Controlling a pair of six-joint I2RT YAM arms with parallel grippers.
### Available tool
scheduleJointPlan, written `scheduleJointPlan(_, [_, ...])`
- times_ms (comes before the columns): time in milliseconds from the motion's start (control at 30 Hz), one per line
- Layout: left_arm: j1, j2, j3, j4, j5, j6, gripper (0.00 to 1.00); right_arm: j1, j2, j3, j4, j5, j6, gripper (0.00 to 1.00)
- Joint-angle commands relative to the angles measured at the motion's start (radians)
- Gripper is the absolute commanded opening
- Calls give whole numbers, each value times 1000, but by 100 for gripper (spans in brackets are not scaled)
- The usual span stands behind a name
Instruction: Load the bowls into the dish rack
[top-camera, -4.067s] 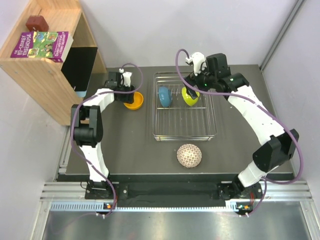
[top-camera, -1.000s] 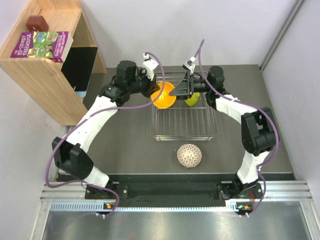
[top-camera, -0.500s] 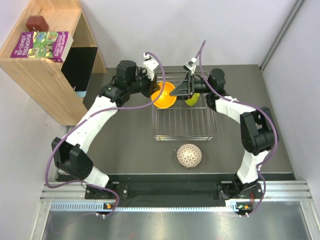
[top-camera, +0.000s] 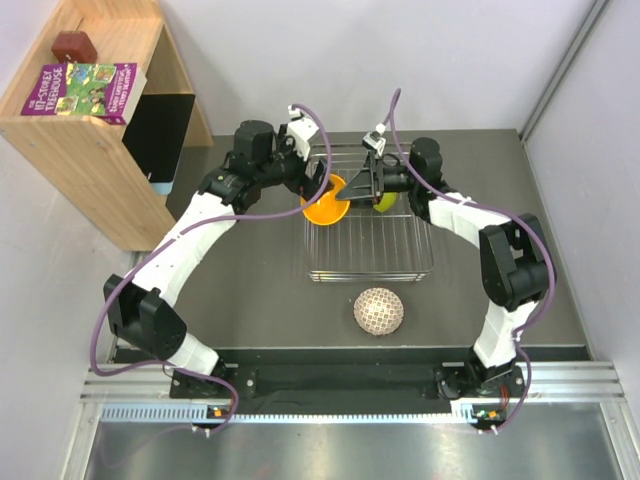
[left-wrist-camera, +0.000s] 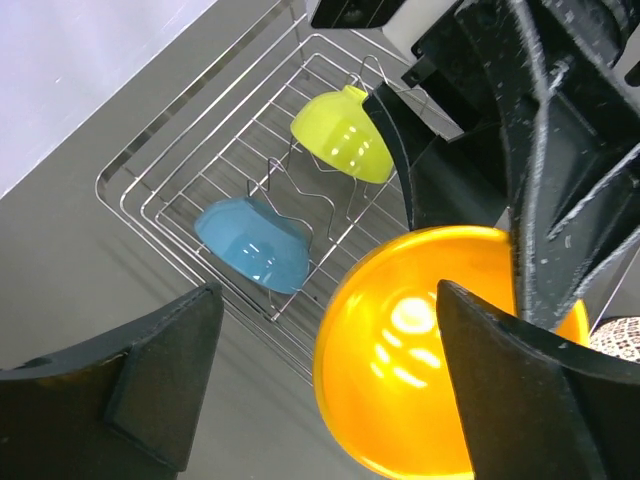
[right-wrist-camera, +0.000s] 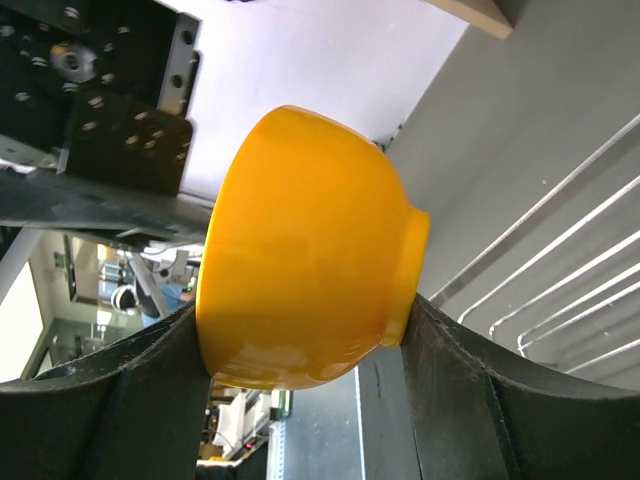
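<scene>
One orange bowl (right-wrist-camera: 300, 250) between fingers of the right gripper (right-wrist-camera: 305, 312).

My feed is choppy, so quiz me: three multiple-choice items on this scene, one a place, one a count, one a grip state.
1. Where is the lattice bowl? A in the dish rack; B on the table, on the rack's near side; C held in a gripper.
2. How many bowls sit among the rack's prongs, ungripped? A none; B four; C two.
3. Which gripper grips the orange bowl? A right; B left; C neither.
Key: 1 B, it lies outside the rack's near rim. 2 C, the blue bowl and yellow-green bowl. 3 A, the right gripper clamps it; the left gripper is open.
</scene>
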Motion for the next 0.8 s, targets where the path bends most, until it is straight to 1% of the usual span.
scheduleJointPlan(0, [0,-17,19,61,-12,-22,99,8,-35,59,-99,37,-126,0])
scheduleJointPlan(133, [15,-29,18,60,-11,-42,99,-2,-41,77,-211,77,-214,0])
scheduleJointPlan(267, [46,-49,2,61,2,-71,99,-18,-49,76,-243,109,-238,0])
scheduleJointPlan(333, [87,-63,-2,70,23,-95,99,-32,-52,74,-262,137,-254,0])
scheduleJointPlan(367, [105,-66,-4,75,55,-132,99,-37,-55,74,-277,143,-264,0])
scheduleJointPlan(467, [216,-76,-7,96,130,-209,99,-52,-57,86,-355,184,-324,0])
scheduleJointPlan(567, [274,-86,-11,104,144,-229,99,-54,-61,105,-432,211,-387,0])
scheduleJointPlan(633, [288,-95,-22,98,140,-224,99,-54,-68,126,-487,255,-427,0])
scheduleJointPlan(667, [294,-98,-27,92,130,-215,99,-55,-78,140,-531,310,-495,0])
scheduleJointPlan(700, [296,-106,-31,87,118,-209,99,-55,-83,149,-598,336,-525,0])
scheduleJointPlan(767, [299,-116,-56,81,106,-198,99,-55,-98,175,-671,411,-595,0])
